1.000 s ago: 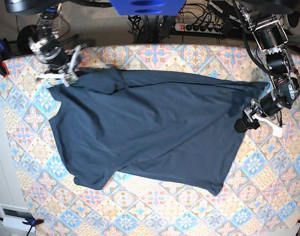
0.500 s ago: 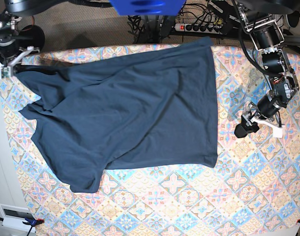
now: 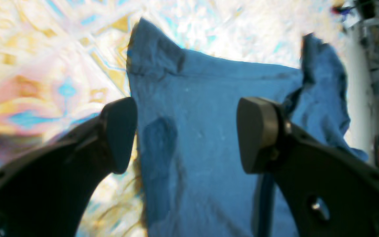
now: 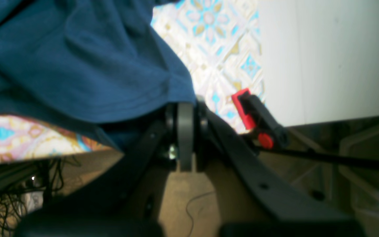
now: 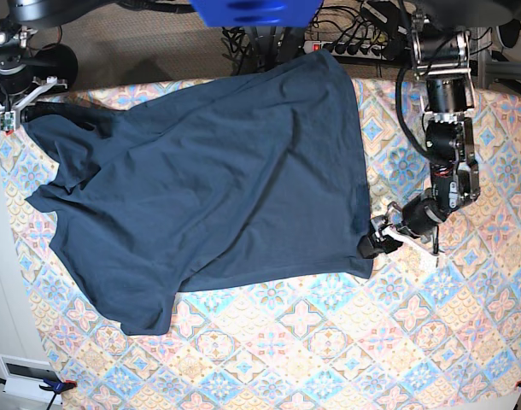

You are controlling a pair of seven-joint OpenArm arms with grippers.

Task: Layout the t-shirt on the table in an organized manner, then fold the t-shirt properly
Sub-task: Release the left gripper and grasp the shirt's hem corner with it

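The right gripper (image 4: 185, 131) is closed on the t-shirt (image 5: 218, 179) edge; the left gripper (image 5: 389, 242) is partly open, empty, beside its hem.

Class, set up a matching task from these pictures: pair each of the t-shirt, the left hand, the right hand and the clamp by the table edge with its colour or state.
Things:
1. t-shirt
2. left hand
3. right hand
4. clamp

Colour or state:
A. red and black
B. open, at the shirt's edge, holding nothing
C. dark navy, spread loosely and creased on the table
D. shut on a corner of the cloth

Pairs: 1-C, 2-B, 3-D, 4-A
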